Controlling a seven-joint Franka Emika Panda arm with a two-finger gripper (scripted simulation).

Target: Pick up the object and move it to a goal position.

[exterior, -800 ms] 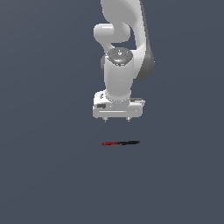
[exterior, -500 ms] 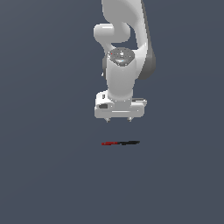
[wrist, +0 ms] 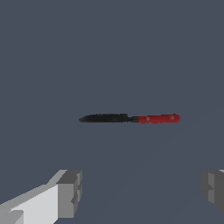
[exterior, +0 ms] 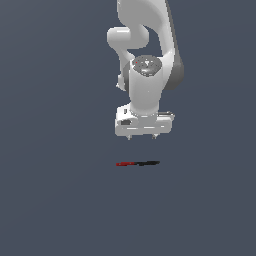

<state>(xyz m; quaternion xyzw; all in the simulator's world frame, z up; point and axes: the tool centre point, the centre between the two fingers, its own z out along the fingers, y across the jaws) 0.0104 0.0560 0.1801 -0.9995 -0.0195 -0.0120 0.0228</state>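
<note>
Lying flat on the dark grey surface [exterior: 55,200], the object [exterior: 138,163], red end pointing toward the exterior view's left and black end toward the exterior view's right, thin as a sliver and stretched out sideways. Hanging directly above it, clear of it and not touching, the gripper [exterior: 142,136], pointing straight down from the white arm [exterior: 145,85] coming in from the top of the exterior view. Showing two short fingertips [exterior: 130,136] under the white hand block, spaced well apart, so jaws standing open with nothing between them. Sitting a little toward the exterior view's left of the gripper's centre, the red end; reaching out under the far fingertip, the black end. Switching to the wrist view: showing up there too, the object [wrist: 129,118], a black blade-like half joined to a red half with two small dots on it, lying crosswise to the camera. Framing the lower edge of that picture, one grey finger pad [wrist: 70,193] on its white mount and the other grey pad [wrist: 213,189] at the opposite side, wide gap between them, object sitting beyond the pads and not between them.
</note>
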